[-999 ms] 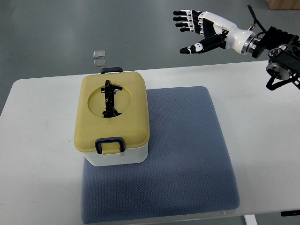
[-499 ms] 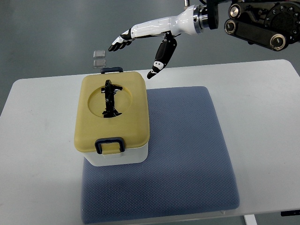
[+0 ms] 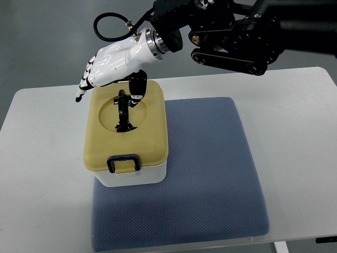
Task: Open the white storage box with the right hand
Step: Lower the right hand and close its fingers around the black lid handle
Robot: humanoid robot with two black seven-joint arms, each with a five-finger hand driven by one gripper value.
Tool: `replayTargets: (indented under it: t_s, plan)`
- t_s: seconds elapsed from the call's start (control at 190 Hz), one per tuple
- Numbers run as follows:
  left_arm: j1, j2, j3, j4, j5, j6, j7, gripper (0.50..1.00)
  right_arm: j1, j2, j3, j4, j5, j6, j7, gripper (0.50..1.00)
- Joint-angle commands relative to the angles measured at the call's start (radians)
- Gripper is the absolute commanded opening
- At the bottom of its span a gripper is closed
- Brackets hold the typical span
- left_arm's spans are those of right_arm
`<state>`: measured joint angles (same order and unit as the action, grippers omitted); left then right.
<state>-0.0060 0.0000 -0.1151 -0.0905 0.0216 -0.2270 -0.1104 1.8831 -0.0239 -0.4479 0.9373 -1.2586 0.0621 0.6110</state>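
Fingers spread and holding nothing, the robot's right hand [image 3: 108,66] hovers over the far end of a white storage box [image 3: 126,136], its black arm [image 3: 231,29] reaching in from the right across the top of the view. Directly beneath the palm lies the box's yellow lid [image 3: 145,134], shut, with a black folding handle [image 3: 125,112] standing in a round recess just below the hand's dark-tipped thumb [image 3: 138,87]; whether the thumb touches the handle cannot be told. Fingertips [image 3: 80,96] extend past the lid's far left corner, over the white table [image 3: 42,158]. Farther from the hand, at the box's near end, a dark blue latch [image 3: 124,163] sits closed against the lid. Under the box and off to the hand's right spreads a blue-grey mat [image 3: 210,174].
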Motion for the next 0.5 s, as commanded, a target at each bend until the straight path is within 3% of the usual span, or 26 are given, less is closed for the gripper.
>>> replayTargets:
  t_s: [0.0, 0.494]
  plan:
    - [0.0, 0.0, 0.0, 0.0, 0.0, 0.0, 0.0, 1.0, 0.007, 0.024, -0.037, 0.0, -0.035, -0.044, 0.0, 0.915]
    - [0.0, 0.0, 0.0, 0.0, 0.0, 0.0, 0.0, 1.0, 0.022, 0.024, -0.155, 0.0, -0.14, -0.17, 0.0, 0.901]
